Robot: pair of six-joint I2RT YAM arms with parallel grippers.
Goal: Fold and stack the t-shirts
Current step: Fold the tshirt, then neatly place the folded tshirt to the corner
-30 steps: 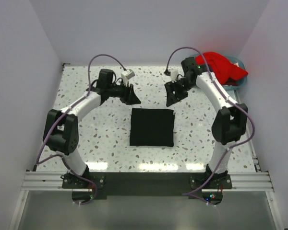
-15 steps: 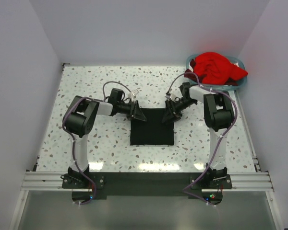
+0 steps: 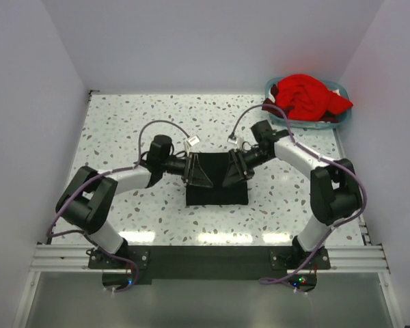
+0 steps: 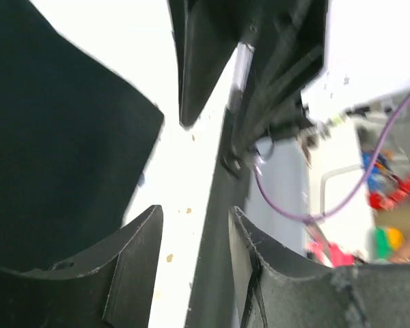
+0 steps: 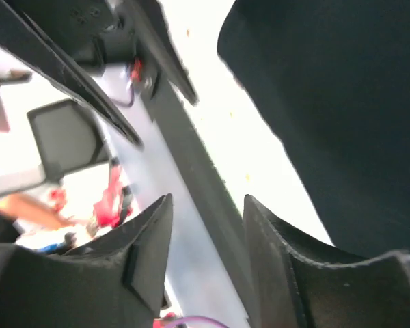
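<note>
The black t-shirt (image 3: 216,190) lies folded into a rectangle on the speckled table, at the middle. My left gripper (image 3: 203,175) is well above its far left part and my right gripper (image 3: 232,172) over its far right part, pointing at each other. Both are open and hold nothing. In the left wrist view the black cloth (image 4: 55,137) fills the left side beside the open gripper (image 4: 195,212). In the right wrist view the cloth (image 5: 342,102) fills the right side beside the open gripper (image 5: 208,199). The red t-shirt (image 3: 306,97) lies bunched in the basket.
A light blue plastic basket (image 3: 343,120) stands at the table's far right corner. White walls close the table on the left, back and right. The metal rail (image 3: 205,256) with both arm bases runs along the near edge.
Both grippers have come down from the far side and moved inward and nearer, over the black shirt's far part. The black and red shirts have not moved.
</note>
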